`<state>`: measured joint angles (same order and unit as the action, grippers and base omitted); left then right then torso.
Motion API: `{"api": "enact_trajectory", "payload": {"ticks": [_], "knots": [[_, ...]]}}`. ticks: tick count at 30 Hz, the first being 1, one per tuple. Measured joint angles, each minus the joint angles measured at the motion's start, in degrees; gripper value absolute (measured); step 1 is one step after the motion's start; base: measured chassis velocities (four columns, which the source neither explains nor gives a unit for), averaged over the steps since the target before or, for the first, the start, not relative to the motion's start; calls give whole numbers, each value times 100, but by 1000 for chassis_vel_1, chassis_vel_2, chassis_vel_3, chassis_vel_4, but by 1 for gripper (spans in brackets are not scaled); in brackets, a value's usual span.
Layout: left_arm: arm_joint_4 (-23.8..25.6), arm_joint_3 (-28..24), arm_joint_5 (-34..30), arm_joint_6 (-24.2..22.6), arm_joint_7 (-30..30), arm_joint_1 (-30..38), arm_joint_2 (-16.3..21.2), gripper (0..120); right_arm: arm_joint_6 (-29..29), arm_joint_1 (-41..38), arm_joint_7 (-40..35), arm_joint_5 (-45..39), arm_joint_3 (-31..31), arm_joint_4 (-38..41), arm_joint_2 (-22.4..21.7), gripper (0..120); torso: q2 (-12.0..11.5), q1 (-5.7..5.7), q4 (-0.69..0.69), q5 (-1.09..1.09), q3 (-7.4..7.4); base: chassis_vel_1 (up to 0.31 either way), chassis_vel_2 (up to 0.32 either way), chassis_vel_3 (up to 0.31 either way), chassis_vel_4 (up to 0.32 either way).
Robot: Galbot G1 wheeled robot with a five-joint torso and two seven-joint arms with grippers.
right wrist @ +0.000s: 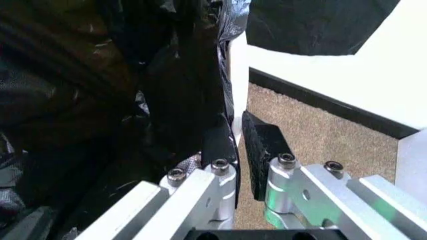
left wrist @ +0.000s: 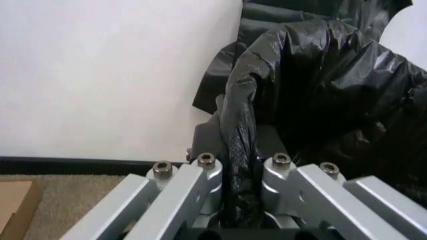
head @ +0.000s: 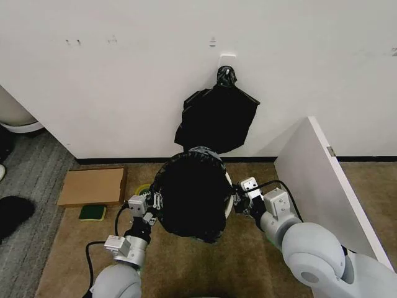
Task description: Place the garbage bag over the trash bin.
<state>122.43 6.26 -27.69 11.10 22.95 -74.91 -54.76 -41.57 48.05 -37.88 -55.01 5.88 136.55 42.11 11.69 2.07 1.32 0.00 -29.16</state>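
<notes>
Garbage bag [head: 192, 198] already drapes the trash bin [head: 230, 192] at centre floor; left gripper [head: 153, 202] pinches film at nine o'clock; right gripper [head: 239, 197] is shut at the rim at three. Pull both sides down evenly.

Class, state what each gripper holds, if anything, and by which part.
Left gripper pinches the garbage bag at its edge. Right gripper is shut at the trash bin rim.

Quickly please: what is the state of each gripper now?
Left gripper: shut on the garbage bag.
Right gripper: shut at the trash bin rim.
</notes>
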Motion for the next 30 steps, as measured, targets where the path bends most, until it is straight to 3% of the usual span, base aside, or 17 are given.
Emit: {"api": "enact_trajectory", "payload": {"ticks": [9, 20, 22, 27, 30], "knots": [[0, 1, -62, -29, 13, -11, 0, 4, 1, 6, 40, 155, -4, 41, -14, 1, 0, 0, 0, 0, 0, 0, 0, 0, 0], [6, -8, -79, -34, 13, 2, -4, 4, -22, 85, 119, 176, 34, 62, 14, 41, 0, 0, 0, 0, 0, 0, 0, 0, 0], [6, -13, -82, -34, 13, 7, -4, 4, -22, 88, 118, 181, 35, 62, 17, 39, 0, 0, 0, 0, 0, 0, 0, 0, 0], [-6, -15, -88, -34, 15, 13, -5, 4, -23, 138, 108, 246, 28, 84, 8, 18, 0, 0, 0, 0, 0, 0, 0, 0, 0], [-10, -14, -90, -33, 16, 12, -5, 4, -23, 150, 107, 266, 26, 90, 0, 11, 0, 0, 0, 0, 0, 0, 0, 0, 0]]}}
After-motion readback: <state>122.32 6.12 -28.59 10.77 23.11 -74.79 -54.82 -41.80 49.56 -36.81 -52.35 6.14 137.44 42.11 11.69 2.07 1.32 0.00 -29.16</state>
